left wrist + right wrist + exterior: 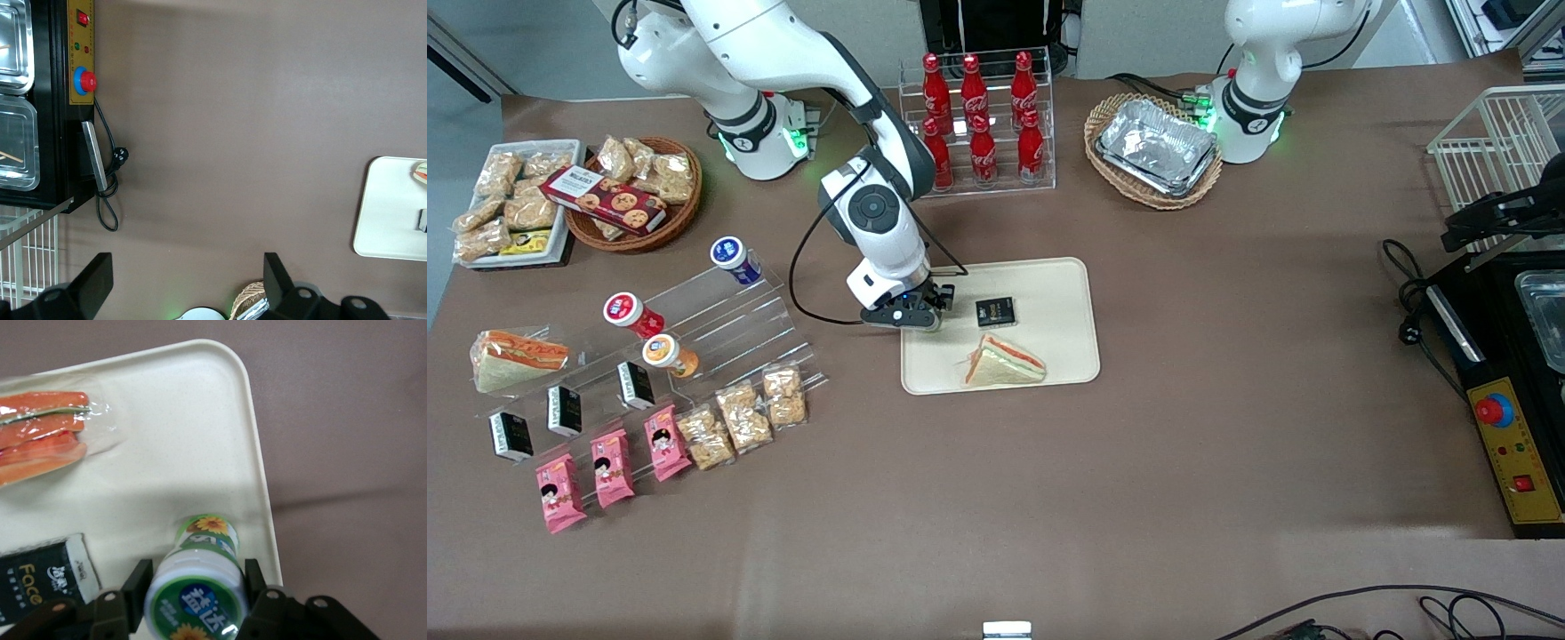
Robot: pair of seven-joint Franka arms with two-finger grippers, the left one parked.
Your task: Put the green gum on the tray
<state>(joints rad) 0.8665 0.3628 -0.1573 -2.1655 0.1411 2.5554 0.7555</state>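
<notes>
The green gum, with its white-and-green lid and yellow-green body, stands between my right gripper's fingers, which press on both sides of the lid. Its base meets the cream tray close to the tray's rim. In the front view the gripper is over the tray's edge at the working arm's end, and it hides the gum. A wrapped sandwich and a black pack lie on the tray. Both also show in the right wrist view: the sandwich and the pack.
An acrylic stand toward the working arm's end holds a blue-lidded bottle, a red-lidded one and an orange-lidded one, with snack packs nearer the camera. A cola rack and a basket of foil trays stand farther back.
</notes>
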